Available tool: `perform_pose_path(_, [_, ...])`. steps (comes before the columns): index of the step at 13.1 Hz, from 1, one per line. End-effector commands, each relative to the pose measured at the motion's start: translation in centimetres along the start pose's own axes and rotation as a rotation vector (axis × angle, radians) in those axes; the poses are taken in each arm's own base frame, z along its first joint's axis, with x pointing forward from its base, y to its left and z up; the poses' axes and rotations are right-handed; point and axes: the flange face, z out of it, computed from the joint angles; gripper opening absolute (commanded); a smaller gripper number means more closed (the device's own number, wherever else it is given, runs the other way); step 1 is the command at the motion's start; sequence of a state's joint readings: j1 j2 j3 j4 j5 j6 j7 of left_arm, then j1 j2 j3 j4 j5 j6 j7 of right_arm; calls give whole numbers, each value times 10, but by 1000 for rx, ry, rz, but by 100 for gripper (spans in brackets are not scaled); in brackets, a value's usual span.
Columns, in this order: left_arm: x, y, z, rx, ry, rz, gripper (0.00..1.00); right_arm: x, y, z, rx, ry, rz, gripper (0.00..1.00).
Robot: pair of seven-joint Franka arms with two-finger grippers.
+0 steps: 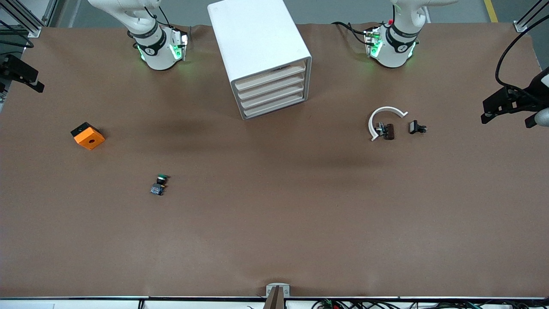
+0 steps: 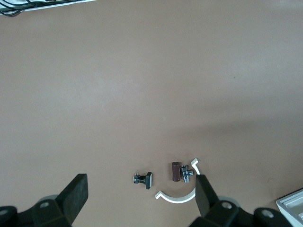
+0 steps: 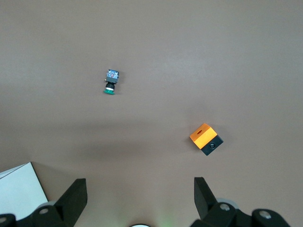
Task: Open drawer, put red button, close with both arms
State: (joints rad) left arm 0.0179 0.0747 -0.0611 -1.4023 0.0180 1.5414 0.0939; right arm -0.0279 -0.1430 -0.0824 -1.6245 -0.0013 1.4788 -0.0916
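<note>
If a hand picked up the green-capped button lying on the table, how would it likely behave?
The green-capped button lies on its side; its round cap may let it roll if nudged. It looks small and rigid, so probably light. Its squarish body likely gives flatter grip faces than the cap.

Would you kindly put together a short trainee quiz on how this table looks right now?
1. True or false: the drawer, uppermost of the four in the cabinet, is pulled out.
2. The button nearer the camera than the orange box has which cap colour? A yellow, B green, C white.
3. Fill in: the left gripper, over the white arc, and the right gripper, over the table beside the cabinet, both have fingers ____.
Key: 1 false; 2 B; 3 open.
</note>
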Motion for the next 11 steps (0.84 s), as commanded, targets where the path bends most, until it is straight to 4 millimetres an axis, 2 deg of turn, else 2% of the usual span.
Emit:
perform_pose_path(1, [-11, 1, -4, 9, -1, -5, 100, -5, 0, -10, -3, 21, -11, 100])
perform_pose_path(5, [-7, 4, 4, -22, -12, -7, 100, -4, -3, -11, -6, 24, -17, 100])
perform_pose_path(11, [-7, 2, 4, -20, -17, -27, 100, -2, -5, -13, -8, 31, -20, 100])
